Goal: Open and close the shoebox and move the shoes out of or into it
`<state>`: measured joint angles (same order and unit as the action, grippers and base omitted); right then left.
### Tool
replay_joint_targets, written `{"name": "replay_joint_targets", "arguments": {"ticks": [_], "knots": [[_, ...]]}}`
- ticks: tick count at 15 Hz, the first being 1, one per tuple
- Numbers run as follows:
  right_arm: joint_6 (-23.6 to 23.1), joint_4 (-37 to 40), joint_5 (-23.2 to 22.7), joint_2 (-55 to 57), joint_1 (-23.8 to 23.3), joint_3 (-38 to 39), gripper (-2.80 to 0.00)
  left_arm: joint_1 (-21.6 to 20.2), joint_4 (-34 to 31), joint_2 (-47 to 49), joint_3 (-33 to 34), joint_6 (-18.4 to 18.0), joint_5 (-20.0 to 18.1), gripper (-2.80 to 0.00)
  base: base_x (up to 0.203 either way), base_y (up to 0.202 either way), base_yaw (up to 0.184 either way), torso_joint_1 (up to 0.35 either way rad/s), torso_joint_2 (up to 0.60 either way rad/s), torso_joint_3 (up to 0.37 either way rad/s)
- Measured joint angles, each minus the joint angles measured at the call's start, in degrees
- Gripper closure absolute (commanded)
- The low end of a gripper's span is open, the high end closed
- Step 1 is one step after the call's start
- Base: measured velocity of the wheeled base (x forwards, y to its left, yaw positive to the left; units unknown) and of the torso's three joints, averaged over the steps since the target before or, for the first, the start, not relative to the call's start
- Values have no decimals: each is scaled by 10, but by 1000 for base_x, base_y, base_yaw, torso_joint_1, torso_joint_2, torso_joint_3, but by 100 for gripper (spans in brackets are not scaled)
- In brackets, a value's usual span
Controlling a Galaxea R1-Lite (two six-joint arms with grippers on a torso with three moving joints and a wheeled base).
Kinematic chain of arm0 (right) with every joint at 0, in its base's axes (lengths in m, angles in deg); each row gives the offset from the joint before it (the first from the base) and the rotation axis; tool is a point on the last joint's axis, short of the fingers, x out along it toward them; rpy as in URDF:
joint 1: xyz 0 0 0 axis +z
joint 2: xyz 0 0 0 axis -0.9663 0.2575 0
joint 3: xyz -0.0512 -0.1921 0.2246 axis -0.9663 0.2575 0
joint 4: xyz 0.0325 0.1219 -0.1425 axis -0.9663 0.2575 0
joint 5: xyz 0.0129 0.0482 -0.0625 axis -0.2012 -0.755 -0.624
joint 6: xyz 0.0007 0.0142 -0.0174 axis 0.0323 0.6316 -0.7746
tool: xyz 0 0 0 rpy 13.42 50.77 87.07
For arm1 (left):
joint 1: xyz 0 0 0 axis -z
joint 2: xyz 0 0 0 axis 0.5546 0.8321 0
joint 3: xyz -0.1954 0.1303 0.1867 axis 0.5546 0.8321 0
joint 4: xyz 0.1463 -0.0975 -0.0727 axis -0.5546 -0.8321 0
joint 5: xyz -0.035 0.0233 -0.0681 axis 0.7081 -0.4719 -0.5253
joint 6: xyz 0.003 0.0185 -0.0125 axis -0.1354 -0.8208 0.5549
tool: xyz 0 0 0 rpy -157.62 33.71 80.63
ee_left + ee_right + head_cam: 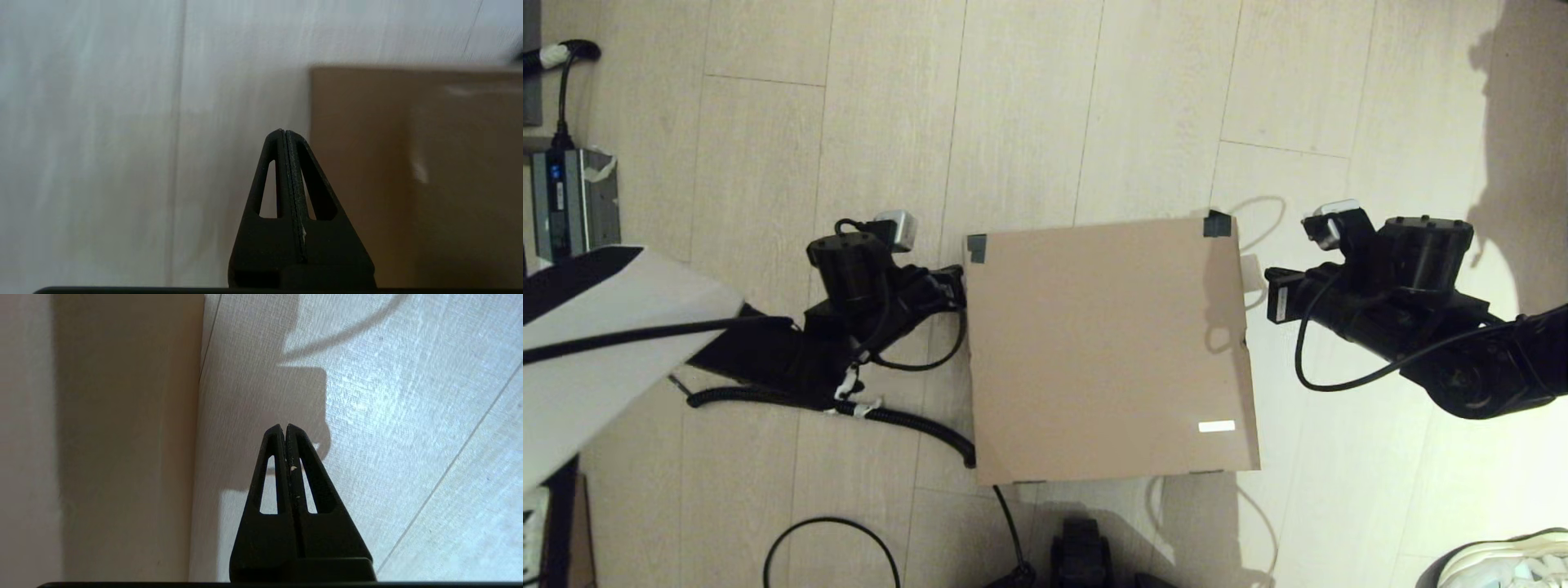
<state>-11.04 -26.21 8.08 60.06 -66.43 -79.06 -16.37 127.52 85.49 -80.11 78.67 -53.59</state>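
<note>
The shoebox (1107,351) lies on the floor with its plain brown lid shut flat, black tape (1216,223) on its two far corners and a small white label (1217,425) near the front right. The shoes are hidden. My left gripper (956,287) is at the box's left edge near the far corner. In the left wrist view this gripper (284,131) is shut and empty beside the cardboard wall (416,171). My right gripper (1270,294) is just off the box's right edge. In the right wrist view it (284,426) is shut and empty over the floor beside the box side (122,437).
A lone white sneaker with a dark-edged sole (1507,559) pokes in at the front right corner. Black cables (907,420) trail on the floor left of the box. A grey device (572,200) stands at the far left. Pale plank floor (1094,98) lies beyond the box.
</note>
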Motion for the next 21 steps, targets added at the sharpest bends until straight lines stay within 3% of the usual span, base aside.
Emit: {"name": "replay_joint_targets", "arguments": {"ticks": [5, 8, 11, 15, 18, 21], "knots": [[-5, -1, 0, -38, 2, 57, 0, 33, -63, 45, -134, 1, 0, 0, 0, 0, 0, 0, 0, 0], [-5, -1, 4, -56, -7, 70, 0, 26, -62, 45, -122, 1, 11, 0, 0, 0, 0, 0, 0, 0], [-5, -1, 21, -89, -22, 112, 0, -18, -60, 3, -50, 0, 24, 0, 0, 0, 0, 0, 0, 0], [-1, -3, 46, -190, -28, 196, 0, -88, -52, -122, 74, -1, 20, 0, 0, 0, 0, 0, 0, 0], [-2, 3, 58, -316, -28, 293, 0, -134, -46, -267, 205, -4, 6, 0, 0, 0, 0, 0, 0, 0], [-19, 18, 83, -470, -29, 433, 0, -168, -48, -458, 382, -19, 0, 0, 0, 0, 0, 0, 0, 0]]}}
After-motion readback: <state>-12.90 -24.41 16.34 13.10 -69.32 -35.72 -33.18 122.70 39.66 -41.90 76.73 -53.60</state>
